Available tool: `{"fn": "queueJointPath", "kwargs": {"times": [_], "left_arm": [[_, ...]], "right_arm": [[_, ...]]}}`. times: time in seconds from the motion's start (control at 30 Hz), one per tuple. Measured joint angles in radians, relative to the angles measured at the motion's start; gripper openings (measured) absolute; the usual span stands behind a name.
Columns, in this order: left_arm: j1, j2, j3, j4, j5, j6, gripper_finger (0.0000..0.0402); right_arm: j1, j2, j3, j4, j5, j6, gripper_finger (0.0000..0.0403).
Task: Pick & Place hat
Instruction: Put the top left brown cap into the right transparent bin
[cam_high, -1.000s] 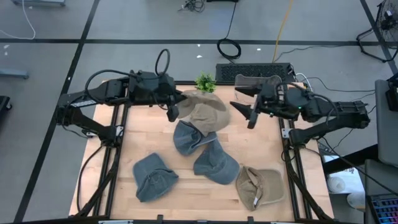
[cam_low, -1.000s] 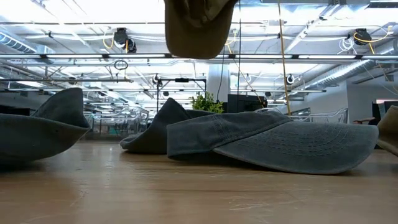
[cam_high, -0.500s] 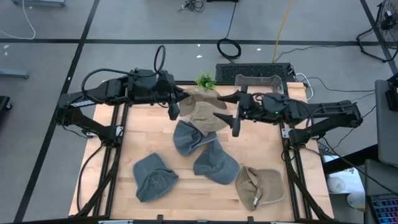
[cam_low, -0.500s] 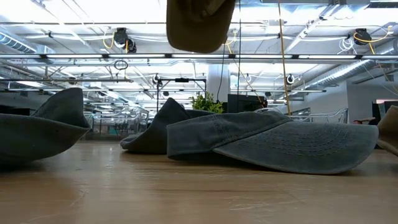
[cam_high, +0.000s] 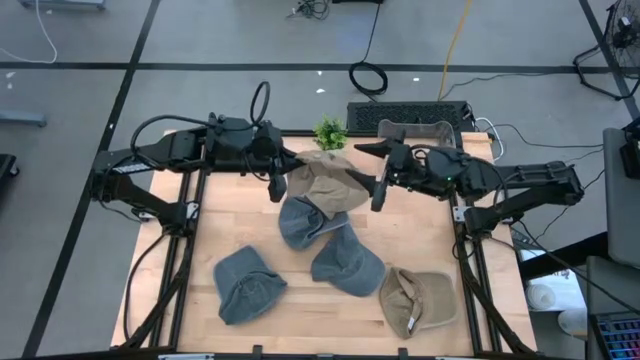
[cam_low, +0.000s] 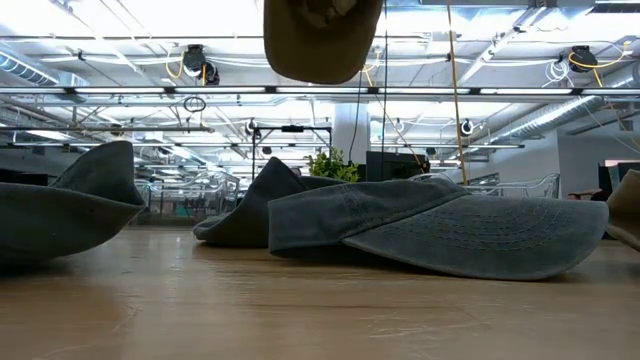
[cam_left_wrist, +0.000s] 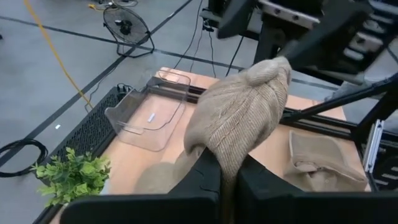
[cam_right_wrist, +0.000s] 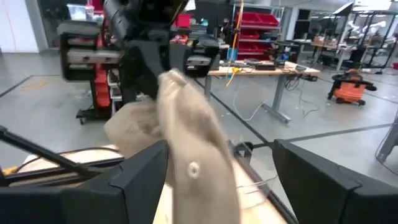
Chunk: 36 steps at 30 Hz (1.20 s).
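Observation:
A tan hat (cam_high: 325, 180) hangs in the air over the table's far middle, and its underside shows at the top of the low view (cam_low: 320, 40). My left gripper (cam_high: 281, 174) is shut on the hat's left end. My right gripper (cam_high: 371, 174) is open at the hat's right end. In the right wrist view its fingers stand on either side of the hat's rounded crown (cam_right_wrist: 193, 155). My left gripper pinches gathered cloth at the hat's near end (cam_left_wrist: 227, 163) between its two fingers. It comes from the table's left, slanting slightly down. The hat is lifted clear of the table and reaches away from the fingers toward the right arm. My right gripper's open fingers (cam_right_wrist: 142, 180) flank the crown; I cannot tell whether they touch it.
Three blue-grey hats (cam_high: 305, 222) (cam_high: 347, 262) (cam_high: 248, 285) and another tan hat (cam_high: 417, 300) lie on the wooden table (cam_high: 240, 215). A small green plant (cam_high: 330, 131) and a clear tray (cam_high: 418, 130) stand at the far edge.
My right gripper has moved toward the table's left and slightly down, up to the held hat, rolling a little. Its open fingers now stand around the hat's right end. The hat stays aloft in my left gripper.

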Motion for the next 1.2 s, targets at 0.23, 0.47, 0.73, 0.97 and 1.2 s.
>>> {"fn": "queueJointPath", "kwargs": {"times": [0.23,0.47,0.73,0.97,1.2], "left_arm": [[0.0,0.0,0.0,0.008,0.003,-0.004,0.0006],[-0.016,0.0,0.0,0.008,0.016,-0.005,0.0006],[-0.031,0.0,0.0,0.004,0.016,-0.004,0.0006],[-0.031,0.0,0.0,-0.013,0.016,-0.007,0.0006],[-0.031,0.0,0.0,-0.001,0.008,-0.049,0.0018]], "right_arm": [[0.002,0.045,0.0,-0.004,-0.002,0.006,0.0279],[0.002,0.062,0.0,0.0,-0.002,0.006,0.0253],[0.006,0.061,0.0,0.001,-0.002,0.006,0.0164],[0.007,0.061,0.0,0.008,-0.099,0.006,0.0086],[0.019,0.061,0.0,0.068,-0.132,0.005,0.0006]]}}
